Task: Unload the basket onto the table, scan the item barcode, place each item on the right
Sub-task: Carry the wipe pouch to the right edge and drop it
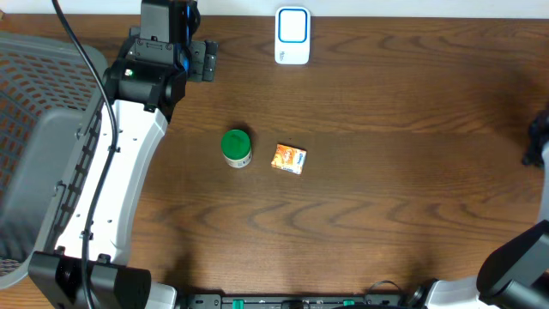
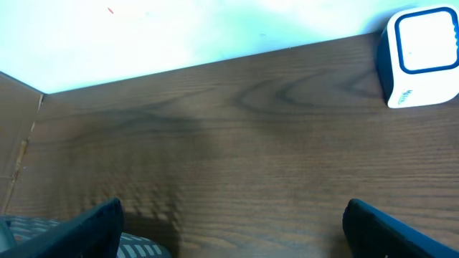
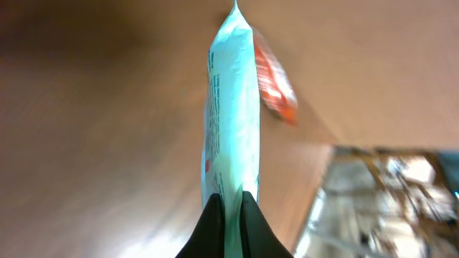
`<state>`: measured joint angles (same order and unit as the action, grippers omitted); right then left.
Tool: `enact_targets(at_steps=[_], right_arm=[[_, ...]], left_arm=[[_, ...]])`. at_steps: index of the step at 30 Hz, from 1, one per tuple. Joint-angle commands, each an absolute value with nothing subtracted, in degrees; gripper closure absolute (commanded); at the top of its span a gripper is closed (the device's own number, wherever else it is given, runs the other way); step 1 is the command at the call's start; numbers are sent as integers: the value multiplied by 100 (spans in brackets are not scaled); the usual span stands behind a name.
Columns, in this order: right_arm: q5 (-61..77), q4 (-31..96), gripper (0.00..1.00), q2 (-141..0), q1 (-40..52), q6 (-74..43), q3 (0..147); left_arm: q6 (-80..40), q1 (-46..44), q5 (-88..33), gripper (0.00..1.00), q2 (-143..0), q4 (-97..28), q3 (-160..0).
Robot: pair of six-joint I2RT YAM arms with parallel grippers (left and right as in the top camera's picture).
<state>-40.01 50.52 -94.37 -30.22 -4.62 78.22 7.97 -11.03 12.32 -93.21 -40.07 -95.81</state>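
My right gripper [image 3: 231, 197] is shut on the lower edge of a thin white and pale-green packet [image 3: 231, 107], which stands edge-on and upright between the black fingers. A blurred orange patch [image 3: 276, 82] shows just behind it. In the overhead view white and black parts of the right arm [image 1: 536, 137] show at the right edge and lower right, and the packet is out of view there. The white, blue-framed scanner [image 1: 292, 36] stands at the table's back edge and also appears in the left wrist view [image 2: 419, 57]. My left gripper [image 1: 204, 60] [image 2: 229, 222] hangs wide open and holds nothing, left of the scanner.
A green-lidded jar [image 1: 236, 148] and a small orange box [image 1: 290, 159] lie mid-table. A grey mesh basket [image 1: 34, 129] fills the left side. The left arm [image 1: 120, 172] stretches from the front edge to the back left.
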Motion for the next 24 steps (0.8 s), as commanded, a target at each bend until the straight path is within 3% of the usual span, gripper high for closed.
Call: enact_targets(at_steps=[1, 13, 15, 17, 18, 20, 21, 24], right_arm=[[-4965, 4517, 99, -9432, -3417, -480, 7509], [-3892, 3771, 96, -9758, -4274, -252, 7070], [-3717, 3760, 91, -9776, -4364, -250, 7070], [-3564, 3745, 73, -9773, -4429, -252, 7070], [-3492, 3726, 37, -9773, -4440, -252, 7070], [-3258, 3704, 8, -9773, -4414, -250, 7091], [-3127, 3704, 1, -9773, -4383, -250, 7113], [-2484, 3815, 1, -9727, -4174, -250, 7279]], left_arm=[[832, -1090, 1262, 2, -9244, -4010, -9579], [834, -1090, 1262, 2, -9244, -4010, -9579], [834, -1090, 1262, 2, -9244, -4010, -9579], [834, -1090, 1262, 2, -9244, -4010, -9579], [834, -1090, 1262, 2, -9244, -4010, -9579], [834, -1090, 1262, 2, -9244, -4010, -9579], [834, -1090, 1262, 2, -9244, -4010, -9579], [834, -1090, 1262, 2, -9244, -4010, -9579]])
